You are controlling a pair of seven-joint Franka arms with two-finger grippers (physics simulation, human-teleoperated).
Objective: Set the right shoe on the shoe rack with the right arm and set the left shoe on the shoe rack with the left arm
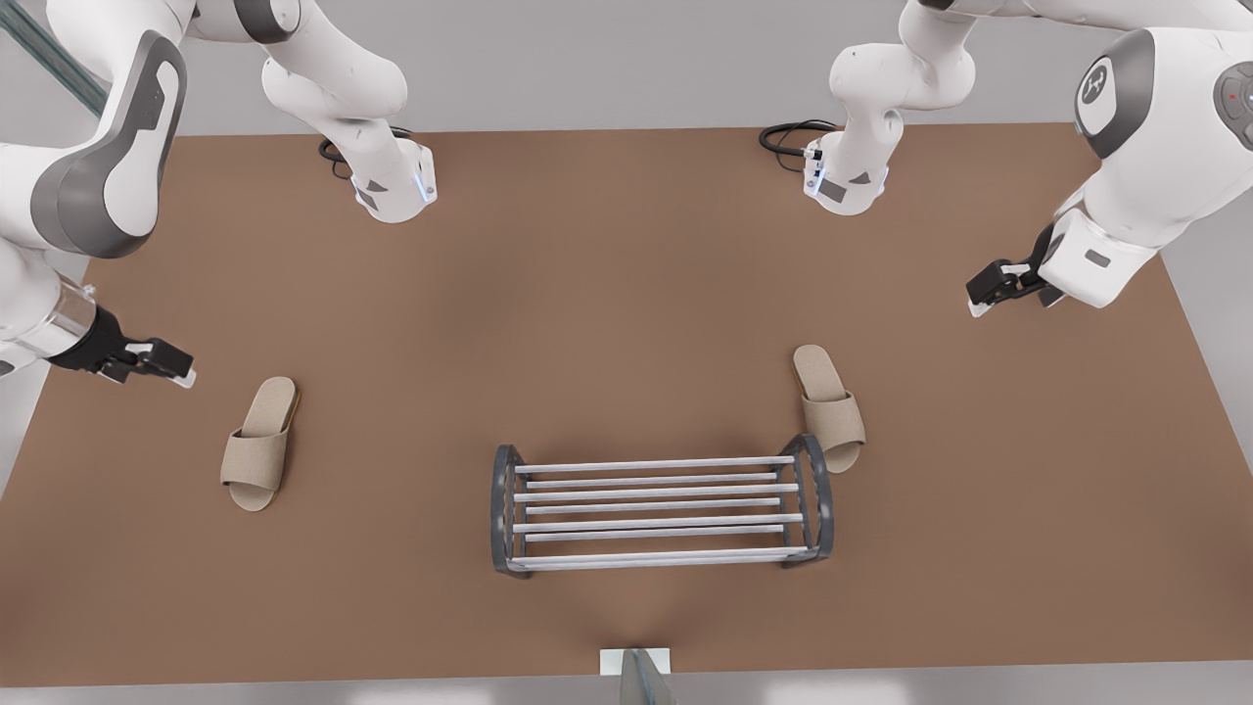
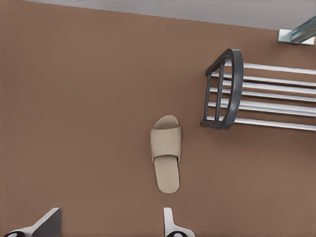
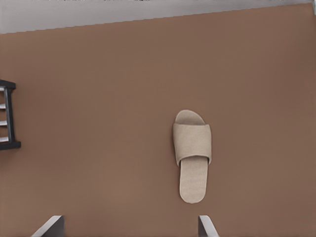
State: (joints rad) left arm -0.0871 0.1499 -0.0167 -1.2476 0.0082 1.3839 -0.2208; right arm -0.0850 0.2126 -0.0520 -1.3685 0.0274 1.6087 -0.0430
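**Both arms poised, slippers not yet gripped**

Brown tabletop [image 1: 626, 294] carries everything. The low rack of silver bars between dark grey arched end frames [image 1: 661, 509] sits toward the near edge and holds nothing.

- Beige open-toe fabric slipper at the front view's right [image 1: 829, 406]: just beside the rack's end frame, not touching. Left gripper [image 1: 987, 294] hangs above and outboard of it, heel end nearer. In the left wrist view its jaws are spread wide and empty, and the slipper's long axis runs straight away from them.
- Matching beige slipper at the front view's left [image 1: 259, 446]: well apart from the rack. Right gripper [image 1: 168, 369] is close above its heel side, jaws wide and empty.

Judgement: the end frame crowds the left arm's grasp; the right arm's path looks free
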